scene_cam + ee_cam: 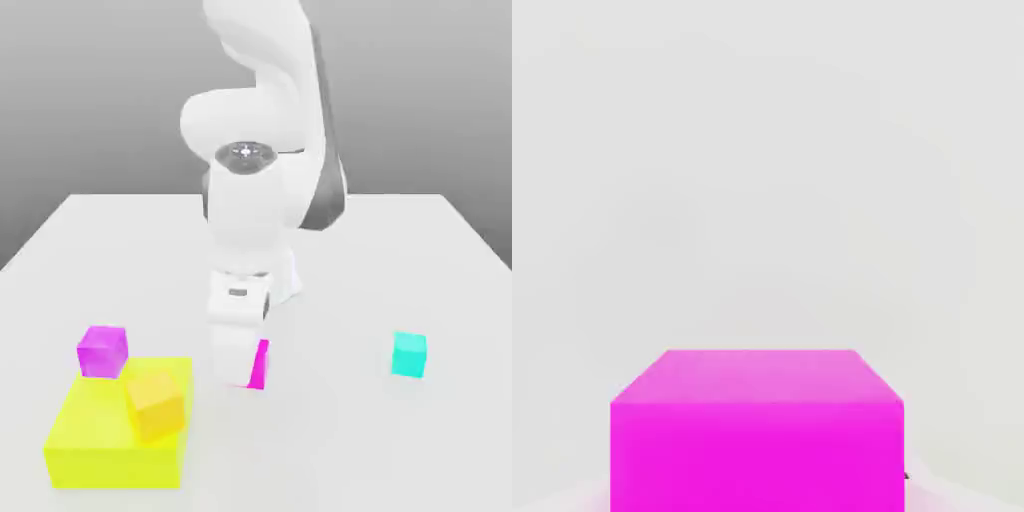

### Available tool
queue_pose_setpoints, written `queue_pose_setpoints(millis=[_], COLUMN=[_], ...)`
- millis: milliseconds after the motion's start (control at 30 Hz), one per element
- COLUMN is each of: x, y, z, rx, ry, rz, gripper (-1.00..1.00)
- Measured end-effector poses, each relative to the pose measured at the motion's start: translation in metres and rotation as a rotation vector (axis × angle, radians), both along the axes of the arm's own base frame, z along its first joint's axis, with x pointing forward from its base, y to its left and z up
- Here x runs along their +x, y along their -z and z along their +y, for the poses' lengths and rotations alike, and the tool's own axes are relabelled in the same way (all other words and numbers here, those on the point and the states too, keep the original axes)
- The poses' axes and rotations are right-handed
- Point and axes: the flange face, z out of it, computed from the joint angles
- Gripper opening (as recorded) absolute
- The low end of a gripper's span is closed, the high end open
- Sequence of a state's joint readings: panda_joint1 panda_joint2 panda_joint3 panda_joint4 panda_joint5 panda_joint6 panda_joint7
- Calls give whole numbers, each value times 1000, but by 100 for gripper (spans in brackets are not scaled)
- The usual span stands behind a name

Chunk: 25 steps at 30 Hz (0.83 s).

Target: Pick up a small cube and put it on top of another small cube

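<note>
1. The white robot arm [262, 170] reaches down over the middle of the pale grey bench [440, 260], with its jaws [238, 372] low, right at the small glossy hot-pink cube [259, 364].
2. That pink cube sits on the bench; in the exterior view the white hand covers most of it, leaving only a strip on the exterior view's right.
3. In the hand view the pink cube [757, 440] appears close up, top face and one side face visible, resting on the pale surface.
4. Whether the jaws are apart or pressed onto the cube, I cannot tell.
5. A large flat yellow block [112, 440] lies toward the exterior view's left, with a small orange cube [156, 403] tilted on top of it.
6. A small purple-violet cube [102, 351] sits touching the yellow block's far edge.
7. A small cyan cube [408, 354] stands well apart, on the exterior view's right.
</note>
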<state>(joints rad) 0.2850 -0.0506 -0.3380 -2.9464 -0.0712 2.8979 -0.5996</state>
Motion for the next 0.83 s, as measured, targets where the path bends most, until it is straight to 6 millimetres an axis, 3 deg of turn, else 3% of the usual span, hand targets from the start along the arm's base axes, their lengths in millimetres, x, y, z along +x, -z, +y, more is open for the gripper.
queue_pose_setpoints(millis=[233,533,600,700,733,833], x=[46,93,97,97,97,98], y=[-40,-117,-107,-74,-66,-66], z=[-40,-103,-107,-108,-108,-104], rx=[-10,0,6,5,3,3], ry=[314,758,790,799,799,788], rz=[4,2,3,3,2,2], gripper=[-100,-100,-100,-100,100,100])
